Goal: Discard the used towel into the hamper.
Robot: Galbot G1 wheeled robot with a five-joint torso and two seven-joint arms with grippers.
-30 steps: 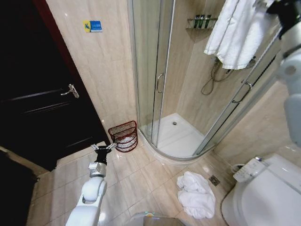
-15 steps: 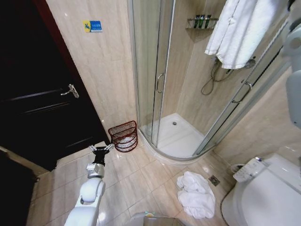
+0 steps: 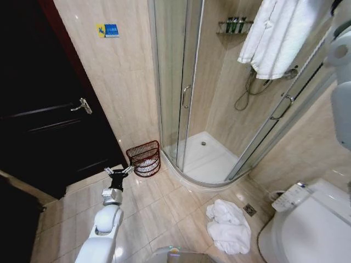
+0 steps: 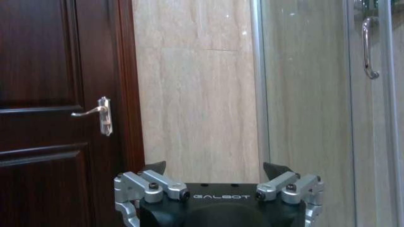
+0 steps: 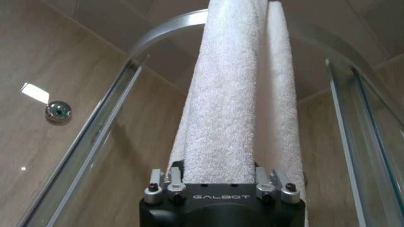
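A long white towel (image 3: 279, 38) hangs over the top rail of the shower enclosure. In the right wrist view this towel (image 5: 233, 94) runs straight up from my right gripper (image 5: 218, 171), whose fingers are closing on its lower part. My right arm (image 3: 343, 82) reaches up along the right edge of the head view. The hamper (image 3: 144, 158), a small reddish-brown wire basket with something white inside, stands on the floor by the shower door. My left gripper (image 3: 119, 171) hovers at about door-handle height, well above the hamper, open and empty, and faces the wall (image 4: 215, 168).
A second white towel (image 3: 227, 224) lies crumpled on the tiled floor near the toilet (image 3: 307, 224). The glass shower enclosure (image 3: 186, 87) fills the middle. A dark wooden door (image 3: 49, 109) is at the left. Bare tiles lie between my left arm and the floor towel.
My right arm has drawn up and to the right near the top corner, and the hanging towel shifted slightly. The left arm has barely moved.
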